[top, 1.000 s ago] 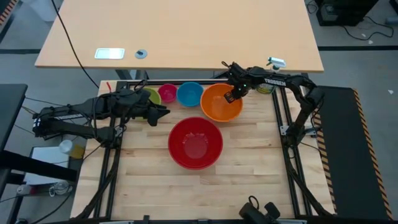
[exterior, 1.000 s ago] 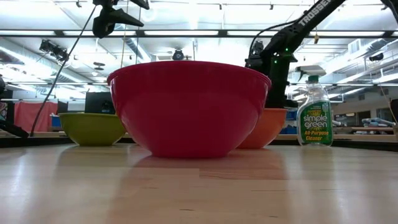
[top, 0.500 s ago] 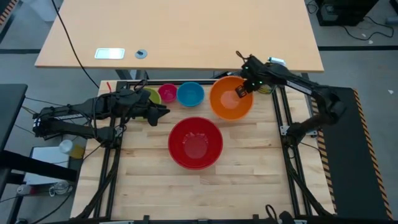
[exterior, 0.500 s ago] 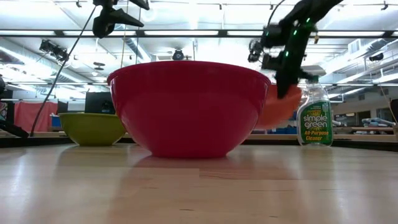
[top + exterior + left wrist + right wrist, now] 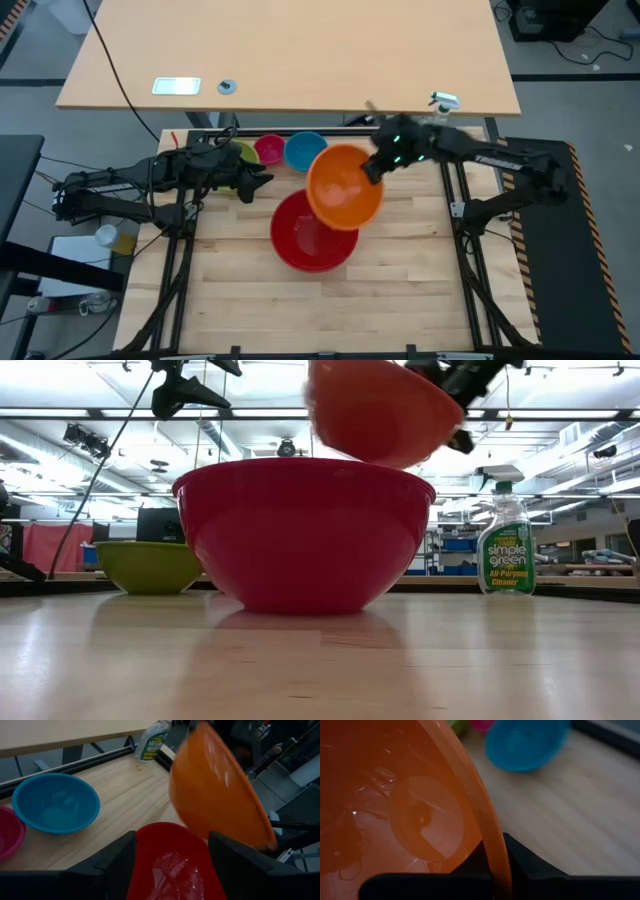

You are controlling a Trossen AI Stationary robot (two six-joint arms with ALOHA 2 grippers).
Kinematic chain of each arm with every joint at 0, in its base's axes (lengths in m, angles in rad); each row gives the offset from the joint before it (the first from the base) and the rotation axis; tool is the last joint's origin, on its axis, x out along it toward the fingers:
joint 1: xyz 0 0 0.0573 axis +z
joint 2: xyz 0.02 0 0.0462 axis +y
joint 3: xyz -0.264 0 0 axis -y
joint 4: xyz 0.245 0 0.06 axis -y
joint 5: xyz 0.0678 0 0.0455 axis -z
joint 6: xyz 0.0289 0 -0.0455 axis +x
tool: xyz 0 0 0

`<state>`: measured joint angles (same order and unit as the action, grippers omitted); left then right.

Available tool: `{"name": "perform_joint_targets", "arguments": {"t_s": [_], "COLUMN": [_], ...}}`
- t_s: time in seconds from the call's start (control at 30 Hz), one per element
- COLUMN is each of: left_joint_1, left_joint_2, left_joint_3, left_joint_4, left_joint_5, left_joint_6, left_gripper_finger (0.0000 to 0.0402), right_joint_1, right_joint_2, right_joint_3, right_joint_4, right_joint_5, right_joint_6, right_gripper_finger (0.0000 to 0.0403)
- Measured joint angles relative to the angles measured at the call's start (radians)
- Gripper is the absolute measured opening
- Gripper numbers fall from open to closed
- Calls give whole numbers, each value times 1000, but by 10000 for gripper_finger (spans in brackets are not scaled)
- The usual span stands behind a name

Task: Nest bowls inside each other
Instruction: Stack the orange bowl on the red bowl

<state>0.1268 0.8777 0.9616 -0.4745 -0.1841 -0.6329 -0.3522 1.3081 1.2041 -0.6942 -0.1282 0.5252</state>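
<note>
The orange bowl (image 5: 343, 187) hangs tilted in the air over the far right rim of the red bowl (image 5: 310, 240), with my right gripper (image 5: 375, 168) shut on its rim. The red bowl stands on its base mid-table. Along the far edge stand the blue bowl (image 5: 305, 150), the pink bowl (image 5: 268, 150) and the yellow-green bowl (image 5: 243, 153). My left gripper (image 5: 262, 180) hovers open left of the red bowl, just in front of the yellow-green bowl, with nothing between its fingers. My right gripper pinches the orange bowl's rim (image 5: 495, 855) on the bowl's far right side, one finger inside the bowl and one finger (image 5: 525, 862) outside. The fingers slant down from the table's far right. The bowl is lifted clear, tilted, its opening up, above the red bowl.
A green spray bottle (image 5: 505, 540) stands at the far right corner, behind my right arm. Bare wooden tabletop (image 5: 330, 310) lies toward the near edge. Dark frame rails (image 5: 455, 210) run along the table's left and right sides.
My right gripper has lifted the orange bowl off the table at the far right and carried it up and toward the near left, to above the red bowl. The bowl has tipped on the way. The other bowls have stayed put.
</note>
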Motion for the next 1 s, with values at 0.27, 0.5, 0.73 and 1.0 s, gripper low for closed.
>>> {"name": "perform_joint_targets", "arguments": {"t_s": [0.27,0.5,0.73,1.0], "left_joint_1": [-9,-9,-9,-9], "left_joint_2": [-17,-17,-15,-15], "left_joint_3": [16,16,16,16], "left_joint_4": [78,73,72,-8], "left_joint_5": [7,22,23,24], "left_joint_6": [70,77,76,76], "left_gripper_finger": [251,251,251,251], "right_joint_1": [177,215,221,221], "right_joint_2": [169,315,393,398], "right_joint_3": [0,0,0,0], "right_joint_4": [187,190,186,193], "right_joint_5": [72,135,130,83], "right_joint_6": [75,52,39,23], "right_gripper_finger": [28,28,30,38]}}
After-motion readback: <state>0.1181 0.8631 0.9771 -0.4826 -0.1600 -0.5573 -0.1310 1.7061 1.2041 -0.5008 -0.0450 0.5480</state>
